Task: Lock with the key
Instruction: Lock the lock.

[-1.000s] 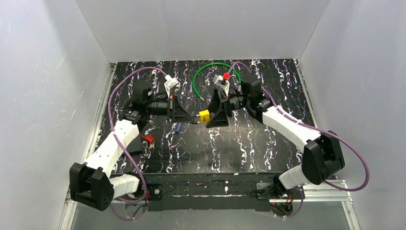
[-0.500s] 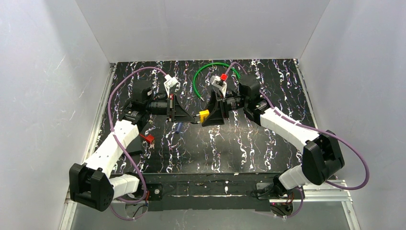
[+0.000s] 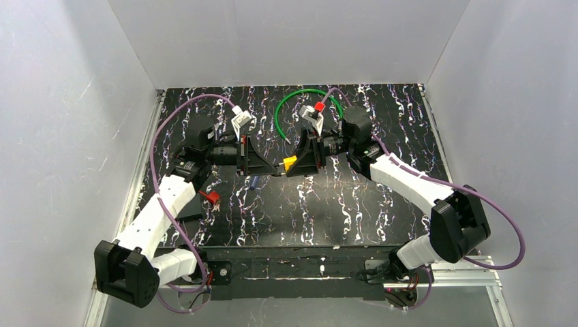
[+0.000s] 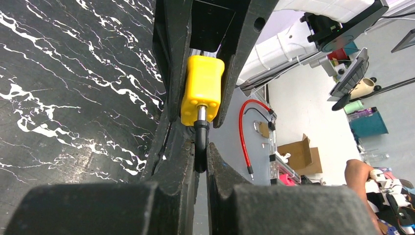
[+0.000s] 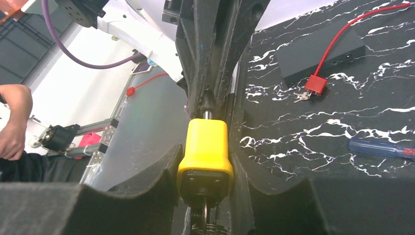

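Top external view: left claw (image 3: pixel 275 169) and right claw (image 3: pixel 300 163) meet above the table (image 3: pixel 354 204), the yellow lock (image 3: pixel 290 163) held between them. Left wrist view adds detail. The left claw is pinched on the dark shackle (image 4: pixel 200 142), while the right claw grips the body on both sides. Only the right wrist view shows a tiny silvery piece, apparently another key (image 5: pixel 302 96), lying on the table beside a red tag (image 5: pixel 315 84) — the lock is gripped, its own key already at the black base.
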Robot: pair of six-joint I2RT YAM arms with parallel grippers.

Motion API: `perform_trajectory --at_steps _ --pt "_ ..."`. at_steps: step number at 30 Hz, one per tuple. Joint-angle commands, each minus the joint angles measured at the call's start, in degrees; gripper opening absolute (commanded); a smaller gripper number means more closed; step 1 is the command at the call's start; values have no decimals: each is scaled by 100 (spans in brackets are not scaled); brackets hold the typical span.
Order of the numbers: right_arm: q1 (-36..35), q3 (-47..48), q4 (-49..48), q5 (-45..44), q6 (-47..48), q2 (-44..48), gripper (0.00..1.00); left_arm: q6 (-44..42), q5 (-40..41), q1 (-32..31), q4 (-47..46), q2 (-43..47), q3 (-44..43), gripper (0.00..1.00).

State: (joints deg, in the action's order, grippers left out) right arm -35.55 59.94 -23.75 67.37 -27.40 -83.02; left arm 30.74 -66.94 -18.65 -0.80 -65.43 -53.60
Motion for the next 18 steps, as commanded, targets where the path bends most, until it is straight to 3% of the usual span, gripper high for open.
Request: perform_trajectory --at_steps 1,13,18 --pt "-254 85 -676 93 -269 16 1 -360 483 -241 44 93 -23 0" --pt "-538 258 -408 65 -20 -184 1 -335 648 -703 209 -306 -194 0" --pt "-533 330 537 71 714 -117 1 -608 773 -632 551 -181 -321 0"
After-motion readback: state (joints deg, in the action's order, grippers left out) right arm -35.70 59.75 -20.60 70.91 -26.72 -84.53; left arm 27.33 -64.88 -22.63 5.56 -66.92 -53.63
